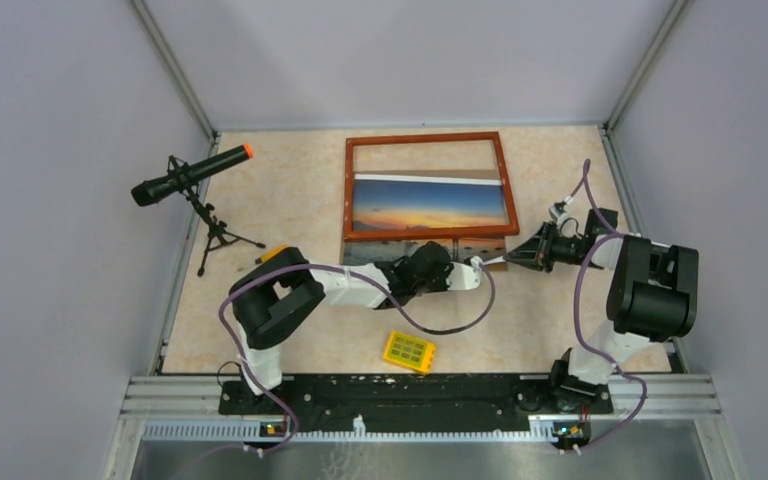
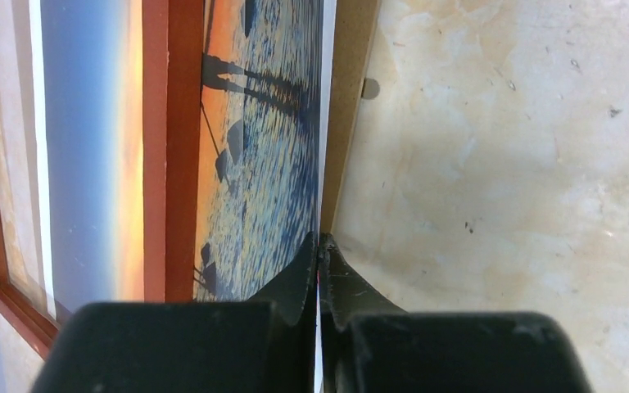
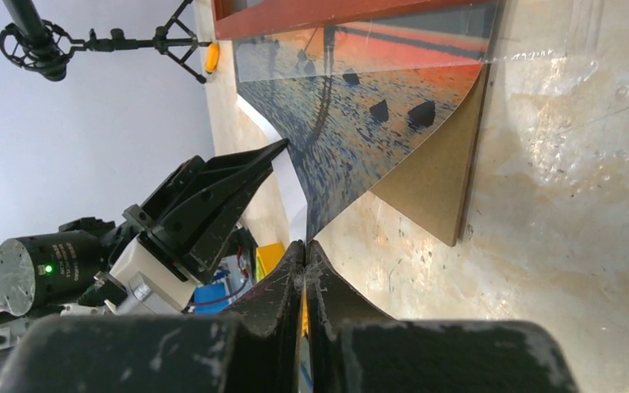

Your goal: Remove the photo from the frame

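The frame (image 1: 425,140), with a reddish-brown border, lies flat at the middle back. The sunset photo (image 1: 430,205) shows inside its near half and sticks out past its near rail towards me. My left gripper (image 1: 472,268) is shut on the photo's white near margin (image 2: 320,221), beside the brown backing board (image 2: 348,106). My right gripper (image 1: 508,260) is shut on the photo's near corner (image 3: 336,155), which curls up off the backing board (image 3: 438,180). My left gripper also shows in the right wrist view (image 3: 272,154), close to the right gripper (image 3: 305,246).
A black telescope on a small tripod (image 1: 190,175) stands at the back left. A small yellow block (image 1: 409,351) lies near the front edge between the arms. Grey walls close in the table on three sides.
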Robot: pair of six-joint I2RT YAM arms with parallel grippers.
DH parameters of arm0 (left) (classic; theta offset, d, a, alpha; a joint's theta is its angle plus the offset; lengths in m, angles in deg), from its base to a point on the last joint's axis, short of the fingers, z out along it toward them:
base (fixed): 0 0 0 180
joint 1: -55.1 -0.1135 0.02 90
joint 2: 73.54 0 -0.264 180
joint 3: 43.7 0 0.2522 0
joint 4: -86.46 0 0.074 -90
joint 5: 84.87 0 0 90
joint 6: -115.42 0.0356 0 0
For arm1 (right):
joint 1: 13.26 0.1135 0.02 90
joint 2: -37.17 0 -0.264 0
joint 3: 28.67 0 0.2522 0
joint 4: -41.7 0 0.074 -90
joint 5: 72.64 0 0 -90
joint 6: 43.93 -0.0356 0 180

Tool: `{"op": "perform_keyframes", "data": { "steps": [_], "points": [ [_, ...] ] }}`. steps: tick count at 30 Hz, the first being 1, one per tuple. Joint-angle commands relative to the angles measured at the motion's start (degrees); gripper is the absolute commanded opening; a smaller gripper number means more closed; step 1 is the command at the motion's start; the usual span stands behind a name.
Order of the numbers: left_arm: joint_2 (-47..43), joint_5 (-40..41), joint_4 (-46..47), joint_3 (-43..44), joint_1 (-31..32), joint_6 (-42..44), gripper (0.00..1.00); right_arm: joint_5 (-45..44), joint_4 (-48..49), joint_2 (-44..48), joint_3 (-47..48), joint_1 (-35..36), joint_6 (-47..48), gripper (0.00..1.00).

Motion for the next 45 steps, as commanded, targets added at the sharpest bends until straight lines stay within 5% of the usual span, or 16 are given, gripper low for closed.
{"op": "perform_keyframes", "data": {
  "steps": [1,4,11,21,30,34,38,45],
  "points": [
    [-4.7,-3.57,-8.33,2.45,-0.37,-0.97,0.0,1.09,-4.53,0.9,2.19,-1.2,5.59,0.1],
    [-6.24,-4.96,-14.23,3.75,-0.37,-1.6,0.0,0.64,-5.29,1.36,2.81,-1.23,6.32,0.36],
    [-10.23,-9.65,-26.28,7.13,-0.36,-3.18,0.0,-0.74,-11.74,4.25,7.38,-1.23,13.2,0.65],
    [-16.13,-17.31,-46.35,16.88,-0.45,-3.76,0.0,-19.03,-10.45,6.19,19.57,-1.15,13.63,0.76],
    [-25.56,-14.46,-51.46,25.23,-3.41,-4.93,0.0,-20.49,-8.44,3.73,21.78,-0.69,10.78,0.79],
    [-28.22,-10.78,-49.03,19.3,-3.7,-3.35,0.01,-19.32,-11.73,4.84,20.44,1.66,16.3,0.76],
    [-29.18,-10.77,-43.5,10.03,-3.7,-2.38,0.56,-20.3,-17.25,7.1,15.74,4.2,20.54,0.76],
    [-24.07,-15.19,-36.12,5.7,-3.7,-4.51,0.69,-20.56,-28.28,6.33,11.9,3.52,24.83,0.78]
  ]
}}
